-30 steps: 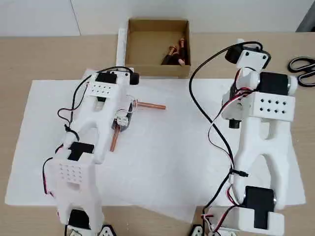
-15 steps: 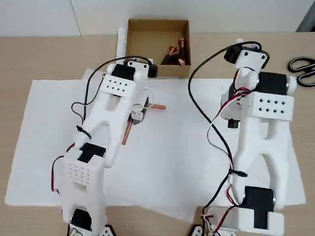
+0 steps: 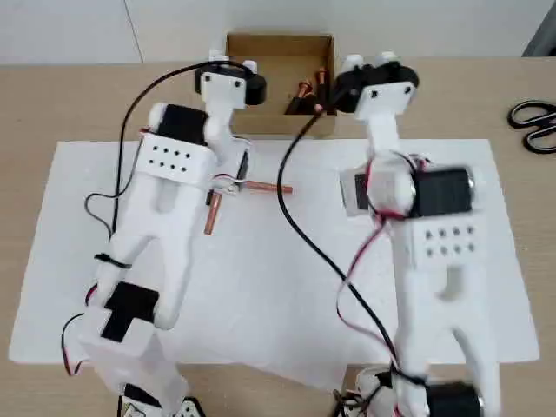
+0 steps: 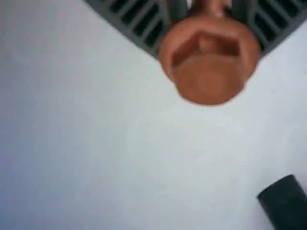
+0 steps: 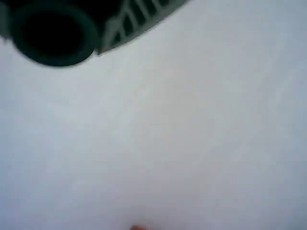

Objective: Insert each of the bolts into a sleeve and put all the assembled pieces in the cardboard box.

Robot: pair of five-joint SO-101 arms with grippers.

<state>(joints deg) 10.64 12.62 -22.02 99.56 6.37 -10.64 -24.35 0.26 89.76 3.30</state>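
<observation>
A light wooden table is standing before a pale wall, and a large white sheet is covering most of the table top. One cardboard box is sitting at the far edge of the sheet. One pair of scissors is lying on the bare wood at the far right, well apart from the box.

Two arms are working over the sheet. The left gripper is clamping one copper bolt between its ribbed fingers. In the high view this bolt is hanging over the sheet, near the box. A second bolt is lying flat on the sheet just beside that gripper. So I am counting two loose bolts.

The right gripper is gripping one black sleeve, with its open end facing the wrist camera, above the white sheet.

Inside the box, some assembled pieces are lying together in the right corner. They are overlapping, so I cannot count them exactly.

A dark round thing is showing at the edge of the left wrist view, and I cannot tell what it is.
</observation>
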